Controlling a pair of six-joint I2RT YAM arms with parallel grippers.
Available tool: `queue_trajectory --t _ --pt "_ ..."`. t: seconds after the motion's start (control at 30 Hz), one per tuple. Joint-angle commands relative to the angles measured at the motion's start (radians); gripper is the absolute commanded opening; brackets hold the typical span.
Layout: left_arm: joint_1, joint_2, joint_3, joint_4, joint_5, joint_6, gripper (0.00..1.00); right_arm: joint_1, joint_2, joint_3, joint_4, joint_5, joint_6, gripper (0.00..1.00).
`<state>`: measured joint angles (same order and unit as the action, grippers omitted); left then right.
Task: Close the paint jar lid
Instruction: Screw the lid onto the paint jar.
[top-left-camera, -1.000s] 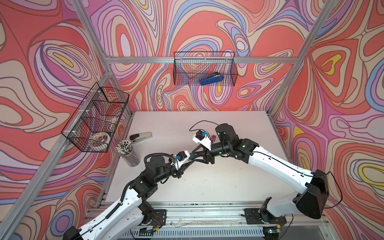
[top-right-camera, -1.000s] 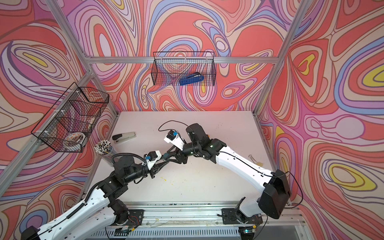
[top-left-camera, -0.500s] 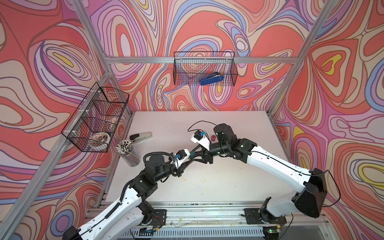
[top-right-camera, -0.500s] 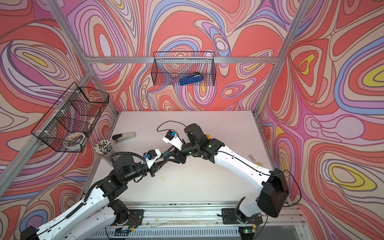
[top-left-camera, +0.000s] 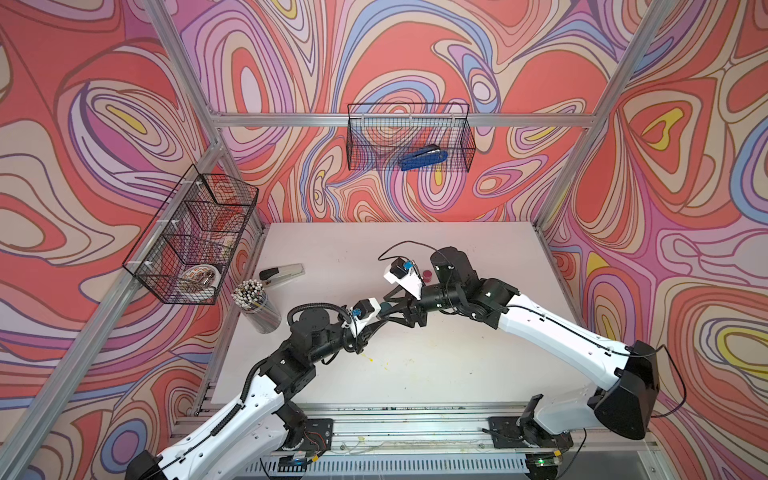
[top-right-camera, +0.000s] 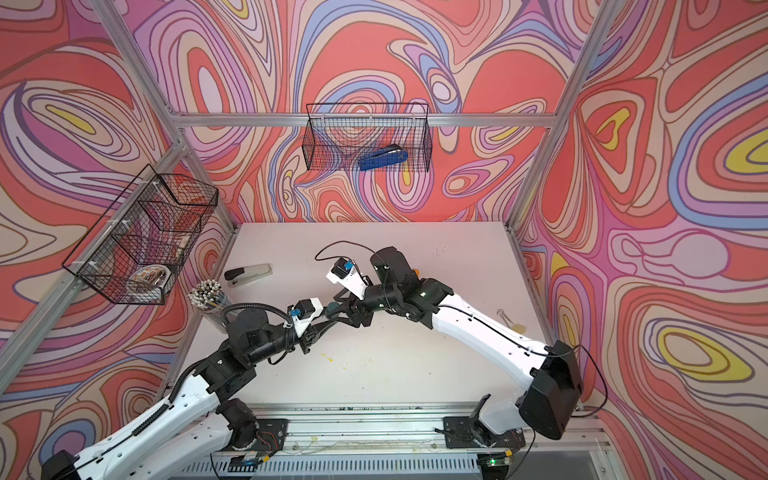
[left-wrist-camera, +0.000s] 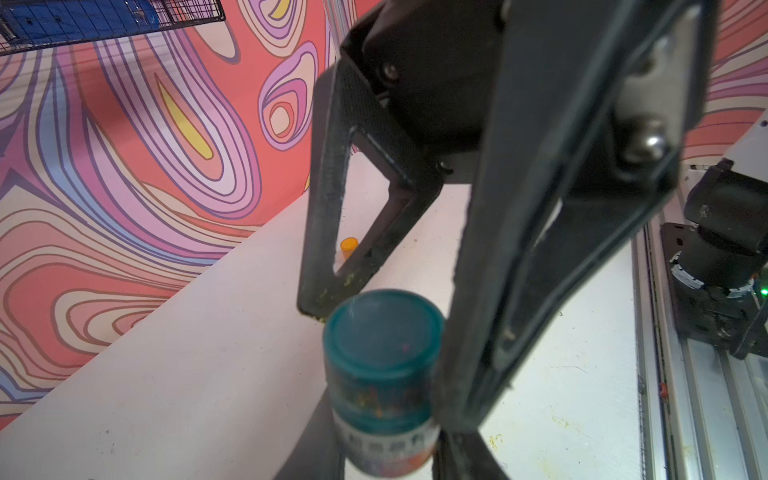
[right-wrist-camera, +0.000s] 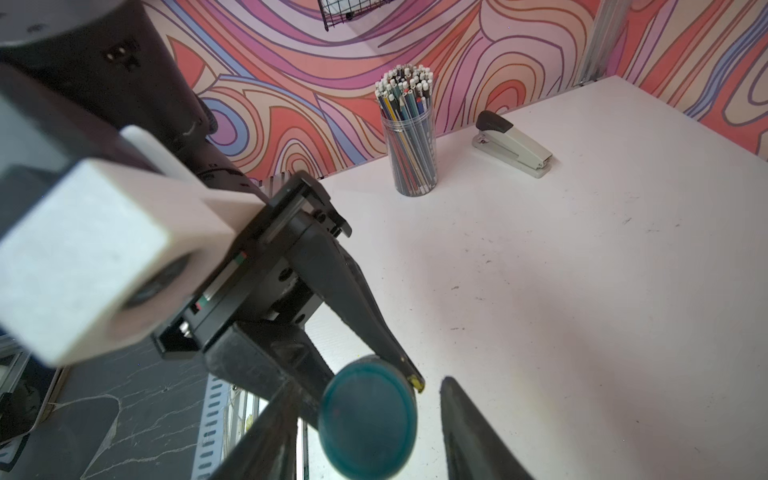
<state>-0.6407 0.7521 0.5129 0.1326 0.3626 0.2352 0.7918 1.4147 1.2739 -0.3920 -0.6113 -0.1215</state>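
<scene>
On the near part of the white table (top-left-camera: 457, 374) lie a few yellow specks (top-left-camera: 368, 357), just in front of the spot where the two arms meet. Over the middle of the table the left pincer (top-left-camera: 380, 316) reaches in from the near left and is clamped narrowly on the body of the paint jar (left-wrist-camera: 386, 415), a small teal jar with a printed label. Whether its base touches the table cannot be told. The teal lid (left-wrist-camera: 382, 328) sits on the jar's mouth, and how tightly it sits cannot be told. The right pincer (top-left-camera: 387, 308) comes in from the right and stands parted around the lid. One of its fingers (right-wrist-camera: 461, 419) is clear of the rim with a gap showing, while the opposite finger lies close against the lid's other side. To the left, near the table's edge, stands a clear cup of pencils (top-left-camera: 255, 305), and a little farther back a grey stapler (top-left-camera: 281, 272) lies flat. Beyond the right arm's wrist a small red pot (top-left-camera: 427, 274) stands on the table. On the left wall hangs a wire basket (top-left-camera: 187, 237), and on the far wall another basket (top-left-camera: 409, 137) holds a blue stapler (top-left-camera: 424, 159)
</scene>
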Motion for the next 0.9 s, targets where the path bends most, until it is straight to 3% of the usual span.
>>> queue_trajectory --t 0.0,0.1,0.43,0.67,0.87 --pt "-0.001 0.002 0.036 0.039 0.006 0.006 0.27 0.003 -0.027 -0.015 0.029 0.024 0.008 0.52" --pt "-0.001 0.001 0.038 0.039 0.004 0.008 0.28 0.004 -0.016 -0.010 0.016 0.015 0.005 0.48" --pt "-0.001 -0.003 0.044 0.029 0.001 0.014 0.28 0.004 0.008 -0.007 -0.001 0.013 0.004 0.51" --pt "-0.001 0.006 0.042 0.033 0.003 0.013 0.28 0.004 0.008 -0.004 0.000 0.010 0.006 0.34" --pt "-0.001 0.000 0.047 0.037 -0.019 0.019 0.28 0.004 0.016 -0.003 0.001 0.013 0.025 0.31"
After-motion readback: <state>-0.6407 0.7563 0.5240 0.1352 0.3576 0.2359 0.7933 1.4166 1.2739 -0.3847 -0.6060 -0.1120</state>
